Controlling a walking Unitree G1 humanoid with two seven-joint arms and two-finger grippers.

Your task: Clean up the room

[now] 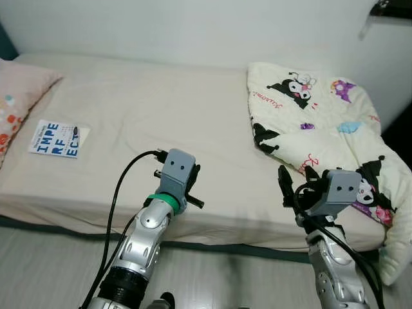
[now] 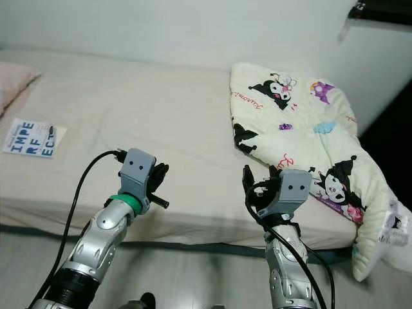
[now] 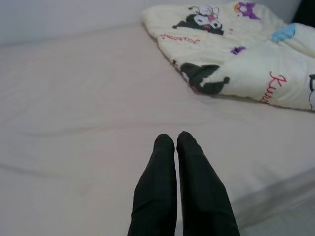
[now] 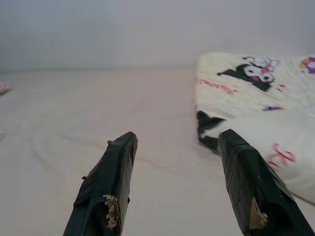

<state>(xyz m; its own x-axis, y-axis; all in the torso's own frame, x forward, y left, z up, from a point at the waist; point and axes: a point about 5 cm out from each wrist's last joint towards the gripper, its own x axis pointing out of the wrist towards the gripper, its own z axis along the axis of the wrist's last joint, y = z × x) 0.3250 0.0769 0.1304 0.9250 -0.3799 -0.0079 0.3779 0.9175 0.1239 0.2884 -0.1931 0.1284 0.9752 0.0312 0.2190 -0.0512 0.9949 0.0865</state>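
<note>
In the left eye view, a bed (image 1: 161,109) carries a folded cartoon-print blanket (image 1: 315,122) on its right part, a book (image 1: 56,139) near its left edge and a pink pillow (image 1: 16,96) at the far left. The left gripper (image 1: 190,183) and right gripper (image 1: 293,190) hover over the bed's front edge.

In the left wrist view, the left gripper's fingers (image 3: 160,187) are pressed together, holding nothing, above bare sheet.

In the right wrist view, the right gripper's fingers (image 4: 110,182) are spread apart, empty, near the blanket's corner.
</note>
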